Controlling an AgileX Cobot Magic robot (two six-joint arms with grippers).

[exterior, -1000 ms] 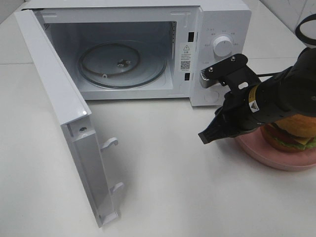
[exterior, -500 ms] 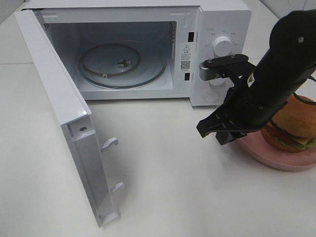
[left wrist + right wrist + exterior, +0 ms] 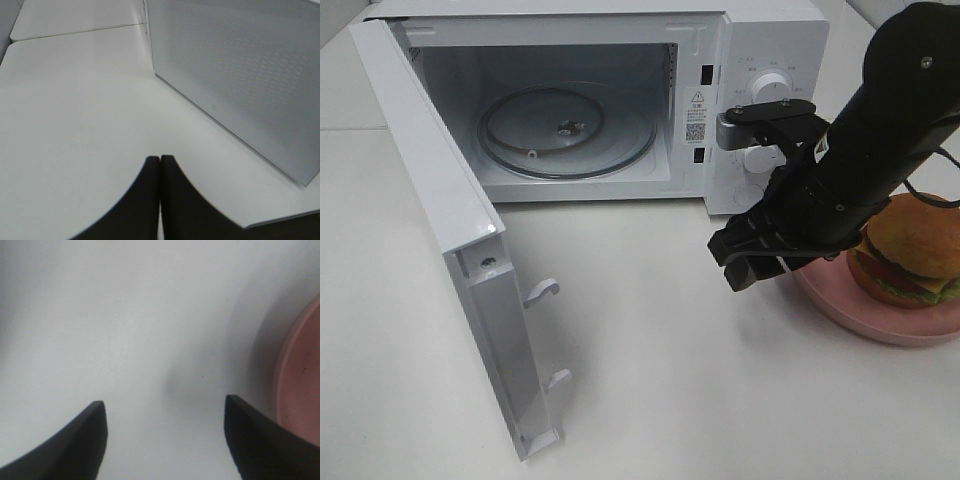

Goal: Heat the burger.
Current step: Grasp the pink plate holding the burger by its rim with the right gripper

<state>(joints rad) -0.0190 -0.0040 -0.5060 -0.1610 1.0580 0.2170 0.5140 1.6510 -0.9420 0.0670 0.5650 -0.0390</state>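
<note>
- The burger (image 3: 916, 243) sat on a pink plate (image 3: 880, 322) at the right edge of the white table (image 3: 650, 370), outside the oven and in front of the microwave's control panel (image 3: 772, 60).
- The right gripper (image 3: 736, 263) hung low over the table just beside the plate's left rim, its jaws spread wide apart with only tabletop between them.
- In the right wrist view the two dark fingers (image 3: 82, 442) framed white surface, with the plate's rim (image 3: 300, 385) off to one side.
- The right arm (image 3: 880, 130) crossed in front of the burger's left side.
- The microwave (image 3: 760, 25) stood at the back, its door (image 3: 430, 190) swung fully open to the left; the glass turntable (image 3: 565, 130) lay in the cavity.
- The left gripper (image 3: 160, 160) was closed, fingers pressed together around nothing, above the table near the door's perforated outer face (image 3: 240, 75).
</note>
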